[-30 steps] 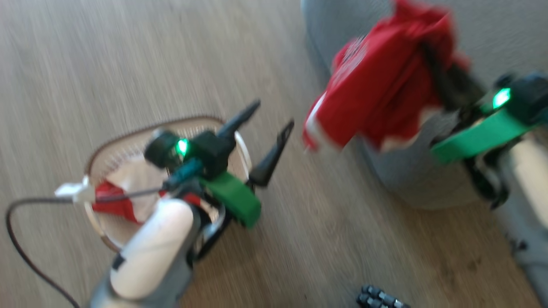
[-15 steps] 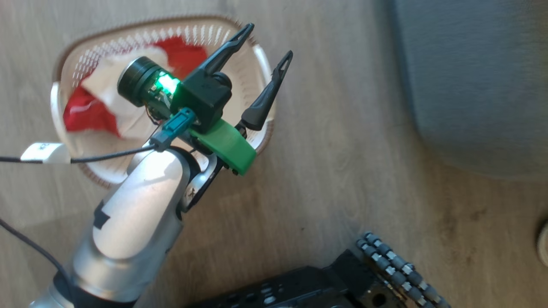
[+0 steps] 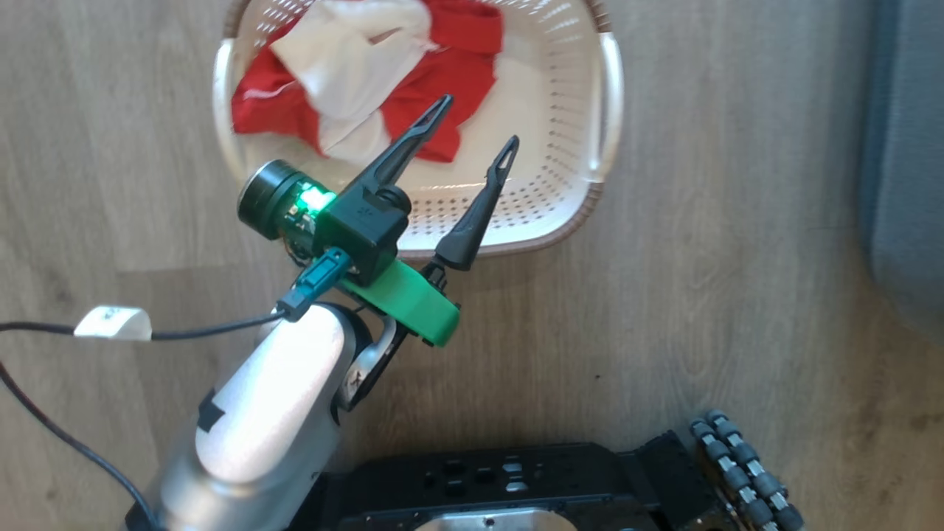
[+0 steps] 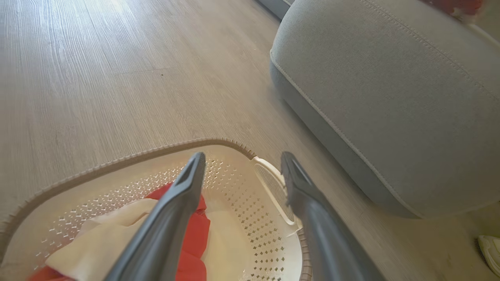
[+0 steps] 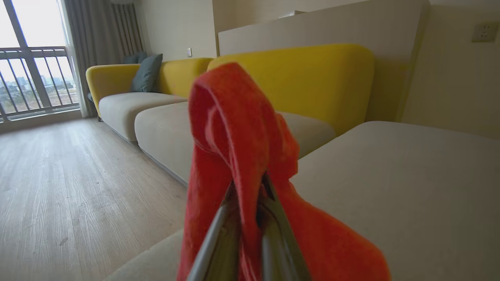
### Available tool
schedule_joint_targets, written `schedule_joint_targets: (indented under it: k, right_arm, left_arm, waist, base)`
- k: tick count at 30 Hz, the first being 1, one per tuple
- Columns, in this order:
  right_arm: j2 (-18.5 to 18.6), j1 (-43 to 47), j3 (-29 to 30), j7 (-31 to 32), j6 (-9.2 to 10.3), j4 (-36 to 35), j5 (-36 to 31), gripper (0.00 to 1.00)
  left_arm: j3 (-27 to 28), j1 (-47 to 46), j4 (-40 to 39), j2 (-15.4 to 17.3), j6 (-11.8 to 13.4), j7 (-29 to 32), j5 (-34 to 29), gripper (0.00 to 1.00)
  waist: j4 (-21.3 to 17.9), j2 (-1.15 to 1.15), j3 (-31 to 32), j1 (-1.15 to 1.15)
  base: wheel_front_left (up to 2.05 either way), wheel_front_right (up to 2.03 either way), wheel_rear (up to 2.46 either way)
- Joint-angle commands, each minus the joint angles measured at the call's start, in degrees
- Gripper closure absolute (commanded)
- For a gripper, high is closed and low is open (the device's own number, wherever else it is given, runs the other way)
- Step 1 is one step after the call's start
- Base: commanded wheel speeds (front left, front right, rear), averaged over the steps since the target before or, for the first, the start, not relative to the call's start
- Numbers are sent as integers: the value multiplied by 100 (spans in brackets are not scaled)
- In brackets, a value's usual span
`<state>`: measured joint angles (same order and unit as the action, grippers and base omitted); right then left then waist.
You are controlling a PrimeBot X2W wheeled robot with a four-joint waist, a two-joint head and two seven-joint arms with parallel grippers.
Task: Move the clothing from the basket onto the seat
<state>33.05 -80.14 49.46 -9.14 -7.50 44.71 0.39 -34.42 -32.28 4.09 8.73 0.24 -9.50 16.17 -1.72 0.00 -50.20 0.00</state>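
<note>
Left claw (image 3: 479, 120) spread wide above basket (image 3: 609, 110), red-and-white clothing (image 3: 450, 66) lying inside, right claw (image 5: 250, 187) pinched on red garment (image 5: 234, 128), grey seat (image 5: 410, 183) beyond.

from the head view i have clear passage for my left gripper (image 3: 479, 119), fingers spread, over the bare right half of the basket (image 3: 611, 110), clothing (image 3: 442, 74) heaped in its upper left, free floor (image 3: 737, 280) running right to the seat (image 3: 907, 184) at the frame edge, my base (image 3: 479, 479) blocking bottom centre.
</note>
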Motion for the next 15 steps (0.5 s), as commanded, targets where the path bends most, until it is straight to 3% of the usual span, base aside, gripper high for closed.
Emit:
schedule_joint_targets:
  k: [1,5,6,7,8,9,15]
  right_arm:
    - [36,124,168,-67,1,-107,-181,100]
    - [-329,265,855,-255,1,148,-761,100]
    - [-407,270,955,-298,1,194,-871,95]
    - [-479,277,1027,-336,1,239,-976,65]
    - [-546,285,1057,-359,1,292,-1071,28]
    - [-614,286,1054,-370,1,362,-1140,0]
    - [-833,477,485,-492,1,461,-1350,0]
  left_arm:
    - [99,208,-199,22,49,-43,38,0]
    - [16,362,-197,0,92,-94,37,0]
    - [-1,394,-188,-2,98,-102,41,0]
    - [-2,421,-171,8,100,-111,54,0]
    - [10,437,-156,25,105,-120,67,0]
    - [32,447,-142,43,112,-131,82,0]
    - [138,346,-101,11,95,-206,225,0]
  waist:
    - [152,0,-152,0]
    - [183,0,-160,0]
    - [178,0,-124,0]
    - [163,0,-77,0]
    - [141,0,-27,0]
    - [111,0,33,0]
    - [-77,0,469,0]
  base:
    - [0,0,0]
    - [0,0,0]
    - [0,0,0]
    - [0,0,0]
    - [0,0,0]
    - [0,0,0]
    - [0,0,0]
